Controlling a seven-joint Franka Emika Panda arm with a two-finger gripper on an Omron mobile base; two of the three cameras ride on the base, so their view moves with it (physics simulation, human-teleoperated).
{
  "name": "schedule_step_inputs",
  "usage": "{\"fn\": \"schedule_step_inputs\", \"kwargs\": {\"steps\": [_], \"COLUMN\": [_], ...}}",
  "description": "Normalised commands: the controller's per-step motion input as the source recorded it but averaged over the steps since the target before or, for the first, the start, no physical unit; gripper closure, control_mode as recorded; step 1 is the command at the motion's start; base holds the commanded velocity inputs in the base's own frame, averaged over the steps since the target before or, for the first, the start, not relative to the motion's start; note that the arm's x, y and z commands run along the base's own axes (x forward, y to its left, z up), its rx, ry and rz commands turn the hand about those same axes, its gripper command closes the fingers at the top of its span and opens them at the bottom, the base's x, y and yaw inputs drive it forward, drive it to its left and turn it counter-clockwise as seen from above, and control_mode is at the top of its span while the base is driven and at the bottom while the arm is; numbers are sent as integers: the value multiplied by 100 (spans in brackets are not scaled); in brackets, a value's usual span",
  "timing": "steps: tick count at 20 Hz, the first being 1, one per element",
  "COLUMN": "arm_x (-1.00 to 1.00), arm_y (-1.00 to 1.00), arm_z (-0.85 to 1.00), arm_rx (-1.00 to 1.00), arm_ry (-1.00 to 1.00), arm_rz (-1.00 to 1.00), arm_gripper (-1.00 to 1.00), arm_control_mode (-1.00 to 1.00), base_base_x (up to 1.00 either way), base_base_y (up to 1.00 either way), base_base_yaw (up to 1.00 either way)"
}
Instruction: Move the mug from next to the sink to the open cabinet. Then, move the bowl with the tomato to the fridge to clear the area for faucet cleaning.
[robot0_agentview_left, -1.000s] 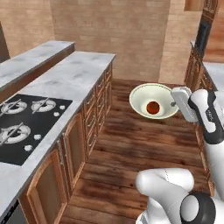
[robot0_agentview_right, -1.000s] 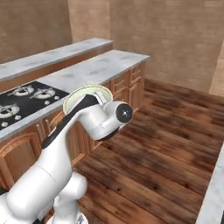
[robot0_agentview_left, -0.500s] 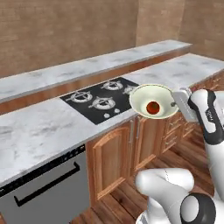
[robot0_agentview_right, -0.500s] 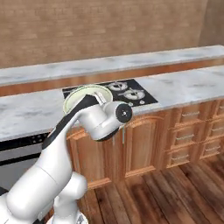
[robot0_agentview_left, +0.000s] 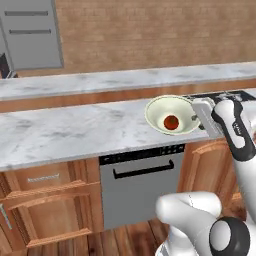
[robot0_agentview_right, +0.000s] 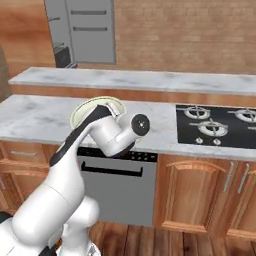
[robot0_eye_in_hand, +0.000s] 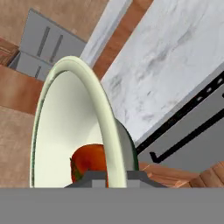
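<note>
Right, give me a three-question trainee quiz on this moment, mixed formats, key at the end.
1. True or false: the tomato sits inside the bowl.
2. What grips the bowl's rim? A) the tool B) nothing C) a person's hand
3. Fill in: the appliance under the counter with a dark bar handle is a ____.

Key: 1 true. 2 A: the tool's fingers close on either side of the rim. 3 dishwasher.
</note>
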Motion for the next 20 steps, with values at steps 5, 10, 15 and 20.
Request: {"fn": "schedule_step_inputs", "kwargs": {"steps": [5,10,15,20], "arm_x": [0,0,0,0], "arm_y": [0,0,0,0], "arm_z": [0,0,0,0], "arm_rx": [0,0,0,0], "arm_ry": [0,0,0,0], "arm_rz": [0,0,0,0], "arm_gripper": [100,100,100,100], "arm_control_mode": [100,100,100,100], "base_base_x": [-1,0,0,0], "base_base_y": [100,100,100,100], "base_base_yaw": [28,17,12,10]}}
